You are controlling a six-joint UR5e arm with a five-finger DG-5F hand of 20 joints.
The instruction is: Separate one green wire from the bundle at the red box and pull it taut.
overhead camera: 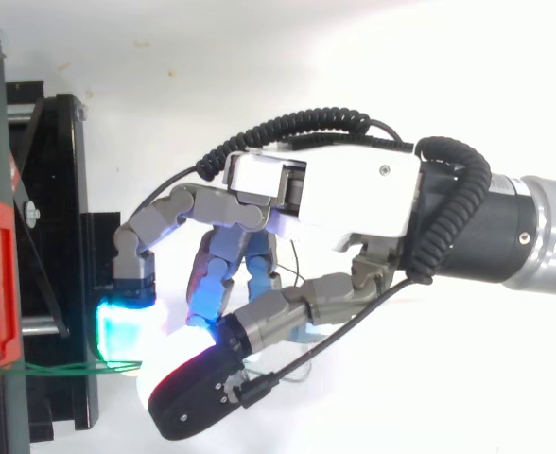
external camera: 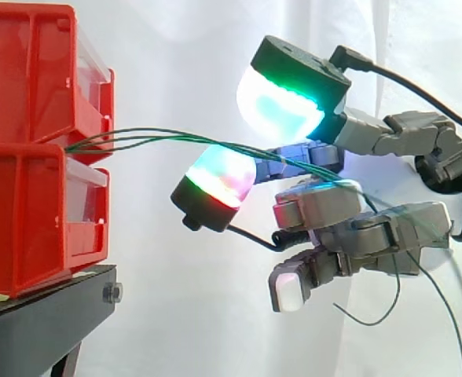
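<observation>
A white curtain (external camera: 176, 47) hangs behind everything. Before it two red bins (external camera: 27, 157) sit stacked on the black stand (external camera: 42, 322) at the left of the side view. My hand (overhead camera: 354, 203) reaches toward them from the right and stops near their front without touching them. The green wires (external camera: 160, 139) come out at the seam between the upper and lower bin, several strands close together. They run almost level across the gap and pass into my hand, and loose ends droop down beyond it. I cannot tell whether my hand grips any strand or the wires merely lie through it.
</observation>
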